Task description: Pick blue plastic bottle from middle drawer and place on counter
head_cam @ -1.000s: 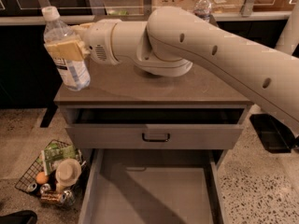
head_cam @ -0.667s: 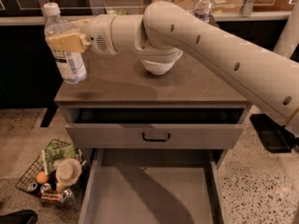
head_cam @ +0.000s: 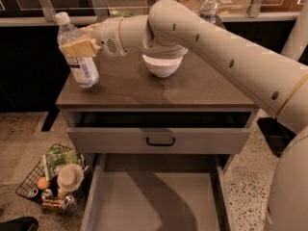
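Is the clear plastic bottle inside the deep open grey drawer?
No; the hand holds the bottle over the brown-grey counter at left.

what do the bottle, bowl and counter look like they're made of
Blue plastic bottle, held in the end effector over the counter's left side: clear, see-through plastic. White bowl: smooth, likely ceramic or hard plastic. Counter: matte brown-grey, stone-like, possibly laminate.

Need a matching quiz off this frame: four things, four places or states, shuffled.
Things:
1. blue plastic bottle
2. white bowl
3. wire basket
4. middle drawer

Places or states:
A. on the floor, lower left
B. pulled wide open, low in the view
C. tilted in the gripper at the counter's left side
D. on the counter, under the arm

Pairs: 1-C, 2-D, 3-A, 4-B.
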`<state>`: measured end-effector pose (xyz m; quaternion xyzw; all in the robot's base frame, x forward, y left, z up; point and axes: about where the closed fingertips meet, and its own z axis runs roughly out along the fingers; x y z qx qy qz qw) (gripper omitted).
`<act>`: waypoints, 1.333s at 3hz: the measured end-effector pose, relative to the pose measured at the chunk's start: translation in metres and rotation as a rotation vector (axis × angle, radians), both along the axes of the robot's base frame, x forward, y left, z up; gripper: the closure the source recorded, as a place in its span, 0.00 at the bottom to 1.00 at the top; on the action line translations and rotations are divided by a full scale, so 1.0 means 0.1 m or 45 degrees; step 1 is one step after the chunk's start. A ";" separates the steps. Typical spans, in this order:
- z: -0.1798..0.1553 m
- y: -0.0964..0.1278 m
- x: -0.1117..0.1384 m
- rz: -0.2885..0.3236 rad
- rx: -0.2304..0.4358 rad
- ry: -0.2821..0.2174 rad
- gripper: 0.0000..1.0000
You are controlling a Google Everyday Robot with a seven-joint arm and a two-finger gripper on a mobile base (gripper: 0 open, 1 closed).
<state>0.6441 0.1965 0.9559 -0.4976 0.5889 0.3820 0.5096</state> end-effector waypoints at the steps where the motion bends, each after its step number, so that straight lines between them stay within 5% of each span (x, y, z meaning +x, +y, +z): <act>1: -0.12 -0.13 -0.05 -0.014 -0.062 -0.059 1.00; 4: -0.11 -0.05 -0.09 0.004 -0.059 -0.059 0.36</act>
